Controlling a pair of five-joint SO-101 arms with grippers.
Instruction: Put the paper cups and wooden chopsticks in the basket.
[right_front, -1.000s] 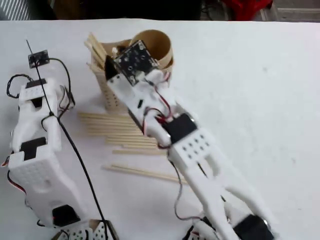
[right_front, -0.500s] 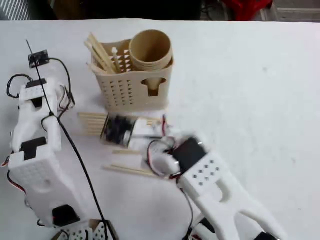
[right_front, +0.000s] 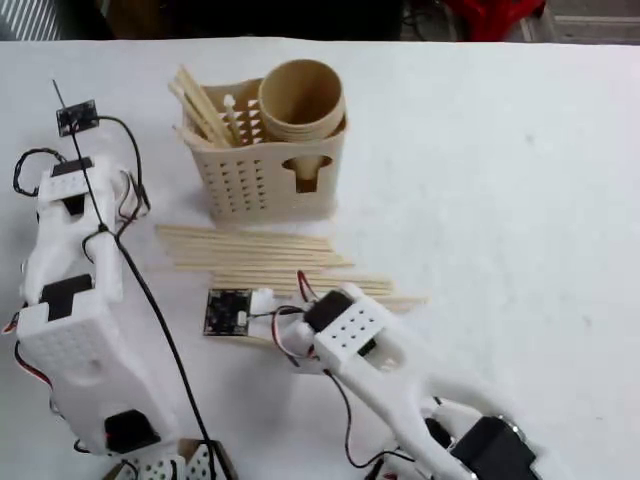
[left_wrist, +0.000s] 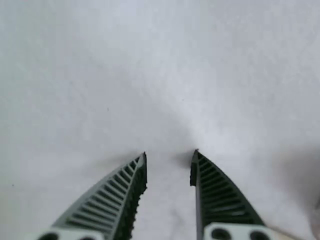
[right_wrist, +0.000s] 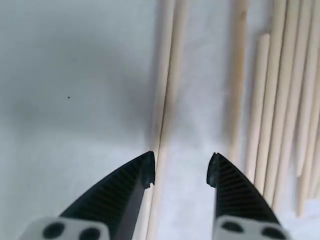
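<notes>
A cream slotted basket (right_front: 268, 172) stands at the back of the white table, with stacked paper cups (right_front: 302, 94) and several wooden chopsticks (right_front: 200, 104) upright in it. More chopsticks (right_front: 258, 252) lie flat in front of the basket. My right arm (right_front: 352, 338) is low over the nearest ones. My right gripper (right_wrist: 181, 171) is open just above the table, and a pair of chopsticks (right_wrist: 167, 75) runs beside one fingertip (right_wrist: 147, 165). The other loose chopsticks (right_wrist: 280, 100) lie to its far side. My left gripper (left_wrist: 169, 160) is open over bare table, holding nothing.
My left arm (right_front: 70, 270) is folded along the table's left side, with a black cable (right_front: 150, 300) trailing past it. A small black board (right_front: 76, 116) stands at the back left. The right half of the table (right_front: 500, 200) is bare white surface.
My right arm has drawn back from above the basket and come down over the chopsticks lying nearest the front. The basket and cups are now uncovered. The left arm has not moved.
</notes>
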